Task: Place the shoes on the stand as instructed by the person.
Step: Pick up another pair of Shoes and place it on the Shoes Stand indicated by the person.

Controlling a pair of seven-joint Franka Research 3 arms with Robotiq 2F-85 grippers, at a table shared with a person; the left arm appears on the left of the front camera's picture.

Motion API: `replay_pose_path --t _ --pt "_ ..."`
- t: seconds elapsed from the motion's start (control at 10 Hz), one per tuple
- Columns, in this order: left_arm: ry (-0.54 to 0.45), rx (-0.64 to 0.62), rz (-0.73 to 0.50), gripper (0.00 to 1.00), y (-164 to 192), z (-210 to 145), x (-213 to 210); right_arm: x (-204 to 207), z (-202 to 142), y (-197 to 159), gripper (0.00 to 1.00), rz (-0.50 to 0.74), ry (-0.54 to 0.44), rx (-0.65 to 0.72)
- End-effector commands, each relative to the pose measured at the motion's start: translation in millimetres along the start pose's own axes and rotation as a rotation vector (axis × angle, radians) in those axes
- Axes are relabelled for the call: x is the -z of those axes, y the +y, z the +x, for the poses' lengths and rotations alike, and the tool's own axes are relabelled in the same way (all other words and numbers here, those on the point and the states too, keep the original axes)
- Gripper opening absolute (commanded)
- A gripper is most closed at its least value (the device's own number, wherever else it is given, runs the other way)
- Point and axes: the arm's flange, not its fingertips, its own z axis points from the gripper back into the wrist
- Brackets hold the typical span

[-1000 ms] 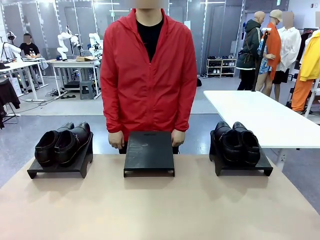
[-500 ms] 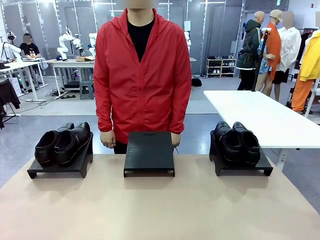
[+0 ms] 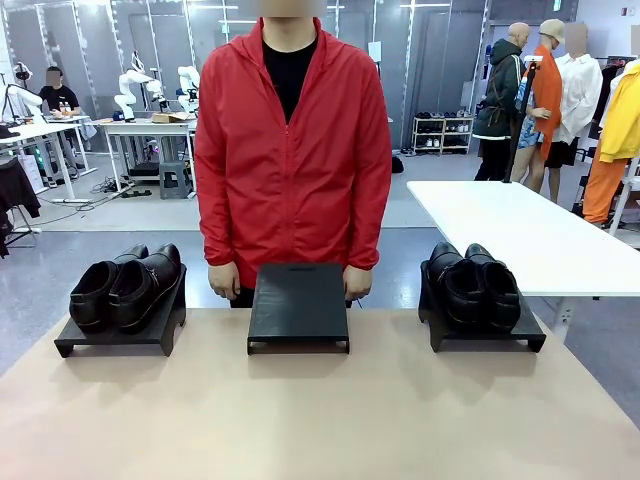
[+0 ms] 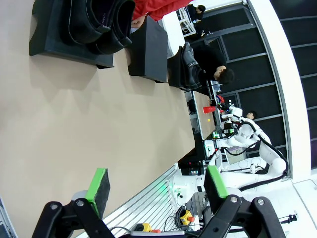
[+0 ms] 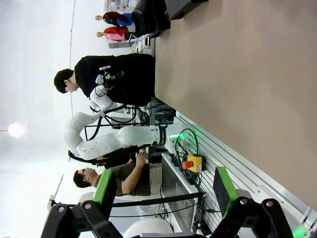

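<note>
One pair of black shoes (image 3: pixel 125 287) sits on the left stand (image 3: pixel 120 332), and a second pair (image 3: pixel 473 285) on the right stand (image 3: pixel 487 336). The middle stand (image 3: pixel 298 305) is bare. Behind it stands the person (image 3: pixel 293 150) in a red jacket, with a hand (image 3: pixel 224 281) hanging at each far corner. My left gripper (image 4: pixel 157 183) is open over the table's near edge, far from the left pair (image 4: pixel 99 22) and the middle stand (image 4: pixel 147 52). My right gripper (image 5: pixel 163 186) is open beside the table, holding nothing.
The tan table (image 3: pixel 320 400) is bare in front of the three stands. A white table (image 3: pixel 520 240) stands at the right behind it. An emergency stop box (image 5: pixel 194 162) and cables lie along the table's rail, with other people working farther off.
The person swayed to the picture's left and came back to the middle, hands staying by the middle stand. Shoes, stands and both grippers have not moved.
</note>
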Motion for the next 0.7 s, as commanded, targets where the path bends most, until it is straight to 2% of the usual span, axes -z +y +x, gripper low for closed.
replay_pose_path --t 0.0,0.6 --pt "0.003 0.014 -0.012 0.98 -0.6 -2.6 -1.3 -2.4 -1.9 2.5 1.0 -0.008 0.007 -0.009" --pt "0.003 0.014 -0.012 0.98 -0.6 -2.6 -1.3 -2.4 -1.9 2.5 1.0 -0.008 0.007 -0.009"
